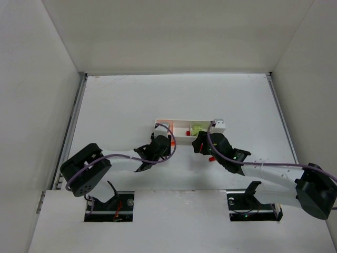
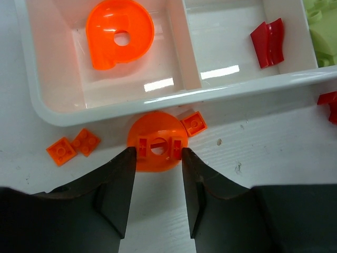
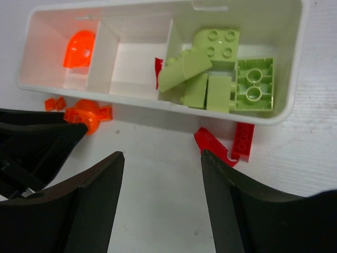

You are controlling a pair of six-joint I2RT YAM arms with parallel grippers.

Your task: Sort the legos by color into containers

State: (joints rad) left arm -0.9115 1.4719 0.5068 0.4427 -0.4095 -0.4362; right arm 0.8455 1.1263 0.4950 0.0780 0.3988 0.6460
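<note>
The left hand [image 2: 158, 158] is around a round orange lego [image 2: 157, 129] beside the tray [image 2: 237, 87]; the right hand [image 3: 162, 155] gapes wide.

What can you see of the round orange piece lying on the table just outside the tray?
The disc is bright orange, glossy plastic. It is round, with a hole in its middle and small raised nubs beside the hole. It lies flat on the table, outside the tray, right at its near wall. A small orange plate lies at its edge. The left pincer has one fingertip at each side of it; I cannot tell whether they grip it.
</note>
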